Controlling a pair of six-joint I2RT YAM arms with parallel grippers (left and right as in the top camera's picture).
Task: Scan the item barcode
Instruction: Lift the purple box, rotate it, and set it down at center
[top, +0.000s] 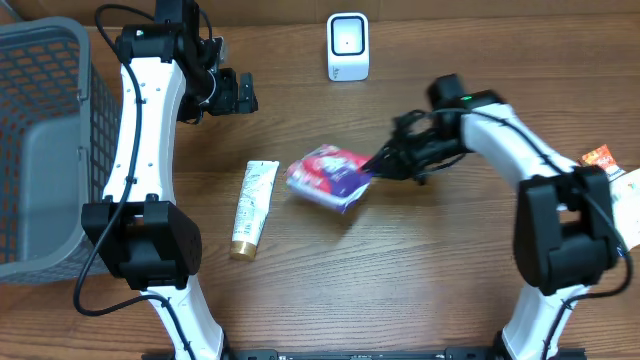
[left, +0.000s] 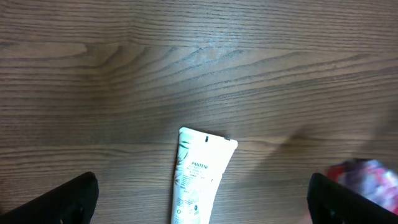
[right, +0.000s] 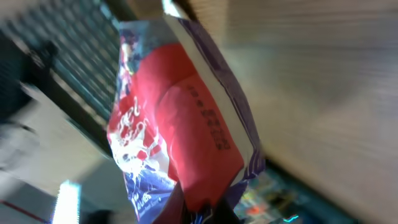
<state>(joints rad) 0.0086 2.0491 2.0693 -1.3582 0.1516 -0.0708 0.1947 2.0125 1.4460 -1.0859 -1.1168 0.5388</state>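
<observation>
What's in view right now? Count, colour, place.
snack packet: 1, red, purple and white, table centre
Pantene tube: 1, white with gold cap, left of packet
barcode scanner: 1, white, top centre
basket: 1, grey mesh, far left
small red item: 1, red, right edge, unclear what
table: 1, brown wood
left gripper: 1, black, open, top left
right gripper: 1, black, shut on snack packet

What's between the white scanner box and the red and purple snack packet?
Only bare wooden table separates scanner and packet, per the overhead view.
</observation>
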